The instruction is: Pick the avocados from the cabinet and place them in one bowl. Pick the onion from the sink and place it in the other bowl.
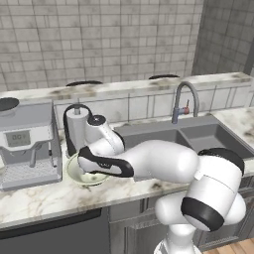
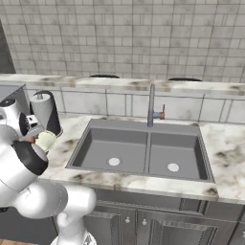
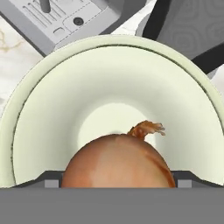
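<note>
Item: onion (image 3: 116,162). You see it sitting between the fingers, directly above the middle of the cream bowl (image 3: 109,78), which fits a drop into that bowl as the step in hand. The fingers themselves are visible on both sides of the onion, but whether they clamp it or have let go, you cannot tell. Skin orange-brown, smooth and glossy, with a dry curled tuft at its top; round, likely to roll once freed, though the bowl's sloped wall should catch it.

Item: cream bowl (image 1: 79,177). Shallow, round, pale greenish, matte inside; it stands on the marbled table (image 1: 54,198), just beside the coffee machine (image 1: 27,144) and the paper-towel roll (image 1: 77,126).

Item: sink (image 2: 139,150). Grey, two basins, round drains, curved faucet (image 2: 152,103); both basins lie bare.
</note>
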